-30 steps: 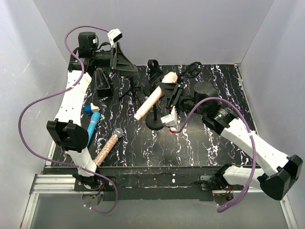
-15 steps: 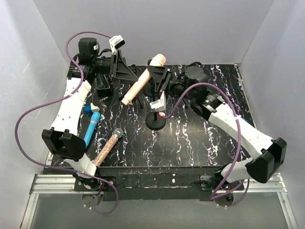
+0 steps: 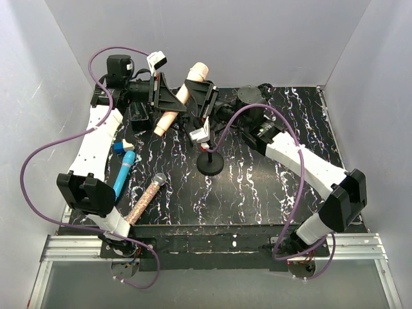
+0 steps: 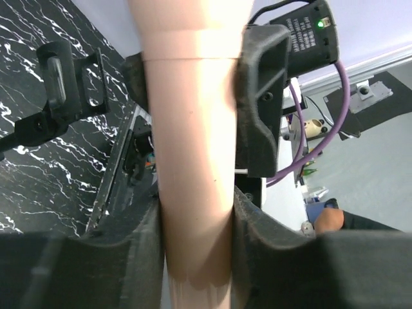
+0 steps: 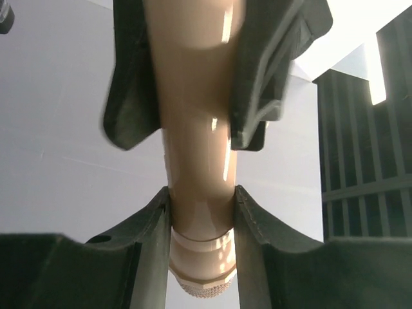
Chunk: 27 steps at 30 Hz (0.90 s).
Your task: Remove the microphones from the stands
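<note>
The left gripper's fingers (image 4: 143,264) were pressed against both sides of the peach-coloured, smooth plastic microphone (image 4: 193,161), low on its handle. The left gripper (image 4: 196,257) was therefore clamped on the handle, not standing apart. This low grip probably served to take the weight at the tail end, so that the body could not swing.

The microphone was held in the air over the back of the black, white-veined table top (image 3: 270,193). It was tilted, with the head toward the rear wall and the tail down toward the left. The handle was a plain glossy tube that widened toward the head, with one seam ring and a fine mesh grille at the head end.

The right gripper's fingers (image 5: 261,251) were closed on the neck just behind that grille. The right gripper (image 5: 203,244) thus held the same body higher up. Judged from this double hold, a transfer between the arms was in hand.

The black stand with a round base (image 3: 210,162) stood upright on the table, well apart from the microphone. The removal itself appeared complete.
</note>
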{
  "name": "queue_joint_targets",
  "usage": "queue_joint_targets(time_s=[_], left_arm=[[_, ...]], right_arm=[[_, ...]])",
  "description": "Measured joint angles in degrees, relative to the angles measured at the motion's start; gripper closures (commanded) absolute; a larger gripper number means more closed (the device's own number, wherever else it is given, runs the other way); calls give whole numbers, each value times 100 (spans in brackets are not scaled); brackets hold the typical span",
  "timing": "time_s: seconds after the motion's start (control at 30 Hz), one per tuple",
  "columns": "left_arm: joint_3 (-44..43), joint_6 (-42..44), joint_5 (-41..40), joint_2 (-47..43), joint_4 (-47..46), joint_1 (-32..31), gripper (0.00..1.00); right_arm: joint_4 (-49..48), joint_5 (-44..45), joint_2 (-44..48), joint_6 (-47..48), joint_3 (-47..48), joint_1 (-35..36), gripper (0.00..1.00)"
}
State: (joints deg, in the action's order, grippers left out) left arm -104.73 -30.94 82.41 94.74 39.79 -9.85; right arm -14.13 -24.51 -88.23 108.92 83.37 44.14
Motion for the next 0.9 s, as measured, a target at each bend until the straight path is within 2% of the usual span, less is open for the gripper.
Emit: queue_joint_targets(time_s=[0.03,0.07,0.2,0.33,0.43,0.5,0.57,0.7,0.83,0.9], left_arm=[[-2,-15,-15,0,22,9,100],[-7,-9,-26,0,33,13,100],[-125,33,-155,20,-48,-15,100],[-1075,293,-601,229,79,52,100],[-2240,1156,-1521,396,697,304,100],[-2498,2026,-2472,264,1169,446,100],[-2022,2833,-3578,-140,1517,538,100],[251,4280,-5460,-1123,2013,800,100],[2614,5364,-6605,-1545,2232,1193,100],[3373,5641,-6909,-1589,2334,1270,100]], right_arm=[[-92,-9,0,13,-44,2,37],[-219,-7,0,-50,-125,4,24],[-706,50,33,-529,-452,26,17],[-793,267,538,-898,-916,48,15],[-531,400,1655,-1239,-1777,50,14],[-382,455,2103,-1394,-2068,50,13],[-9,557,2793,-1663,-2492,50,13],[1202,741,4166,-2337,-3008,46,13],[2149,929,5134,-3287,-3080,46,13],[2387,1062,5423,-3807,-3075,46,13]])
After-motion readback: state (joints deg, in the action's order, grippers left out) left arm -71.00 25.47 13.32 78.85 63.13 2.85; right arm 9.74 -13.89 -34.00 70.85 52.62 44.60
